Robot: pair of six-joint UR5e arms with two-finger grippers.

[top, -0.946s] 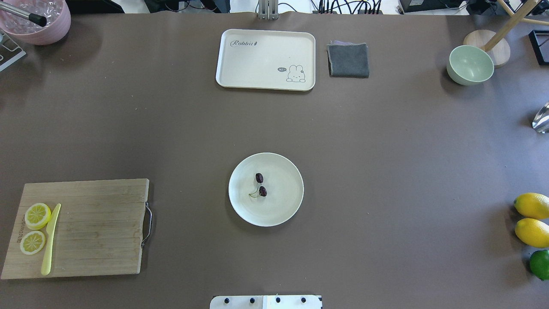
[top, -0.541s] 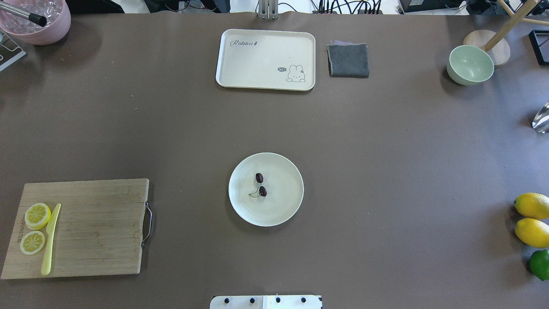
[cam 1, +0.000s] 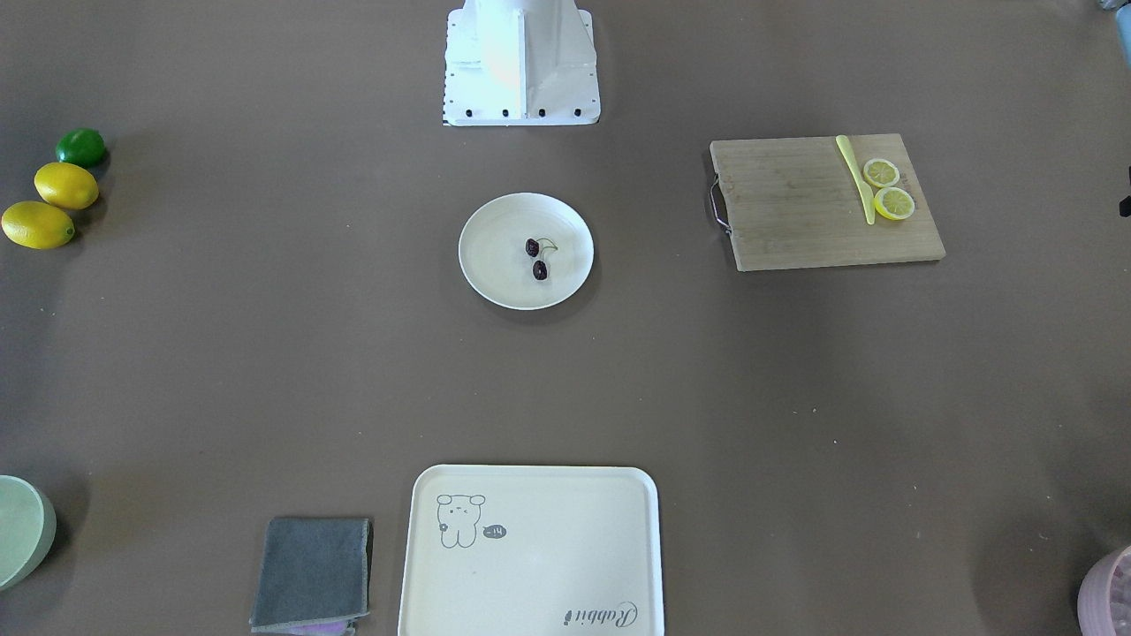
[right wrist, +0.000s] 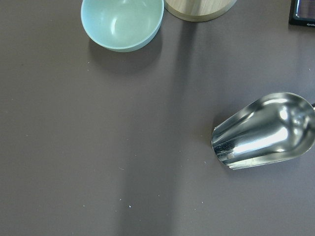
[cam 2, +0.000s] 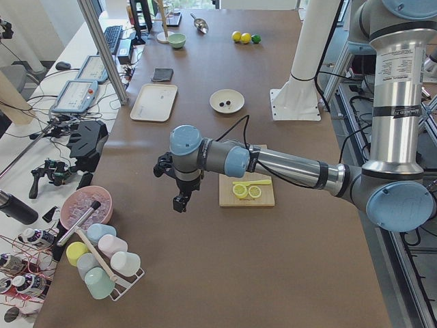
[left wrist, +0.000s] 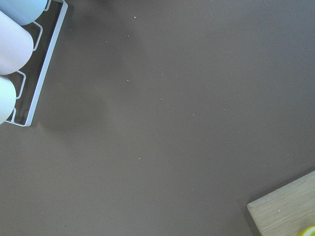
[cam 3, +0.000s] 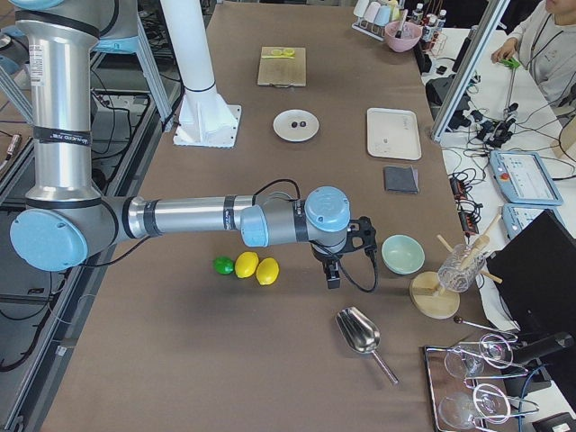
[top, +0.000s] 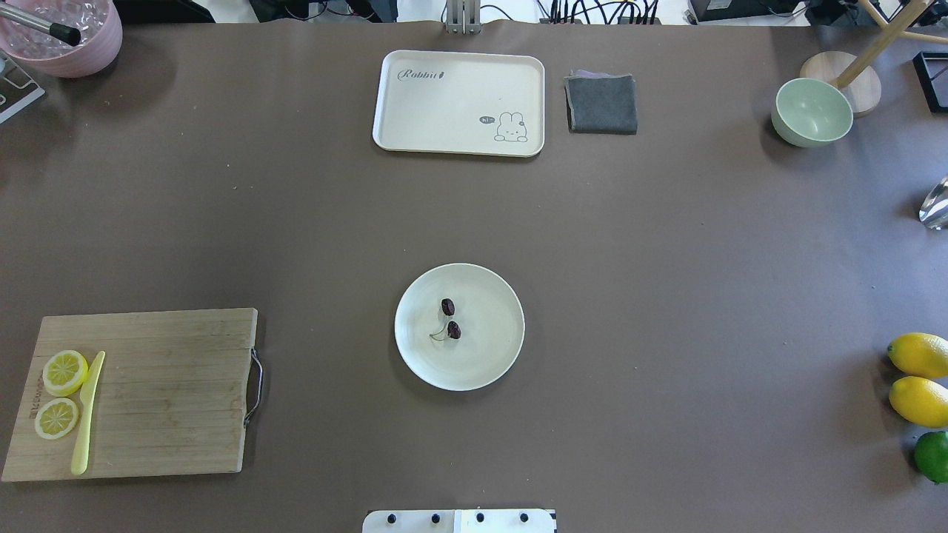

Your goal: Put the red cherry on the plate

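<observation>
Cherries: two red cherries lie loose inside the plate (top: 492, 348), a little to the robot's left of its middle, with the thin stem curling toward the robot's edge of the table.
Plate: it sits mid-table, nearer the robot's edge than the far edge, with only the two cherries on it.
Task state: judged from this, the placing looks done.
Left gripper: the left gripper (cam 2: 181, 202) hangs over bare table by the left end, between the cutting board (cam 2: 246, 193) and the cup rack (left wrist: 34, 73). It is open.
Right gripper: the right gripper (cam 3: 332, 277) hangs near the right end, close to the metal scoop (right wrist: 263, 130) and the pale green bowl (right wrist: 122, 22). It is open too.
Risk, rolling: the two fruits are round and the rim is shallow, so a knock to the plate would likely send them over it.
Risk, arms: both are well apart from the plate, but a low sweep back across the middle could catch it. The right one could also clip the scoop or bowl when it moves.
Writing, tray: the cream tray (top: 459, 111) at the far edge reads "Rabbit" in script at one corner. A small speech bubble beside the rabbit drawing appears to say "hi~".
Writing, board: there is dark print along the end of the board nearest the table's left end, too small to read.
</observation>
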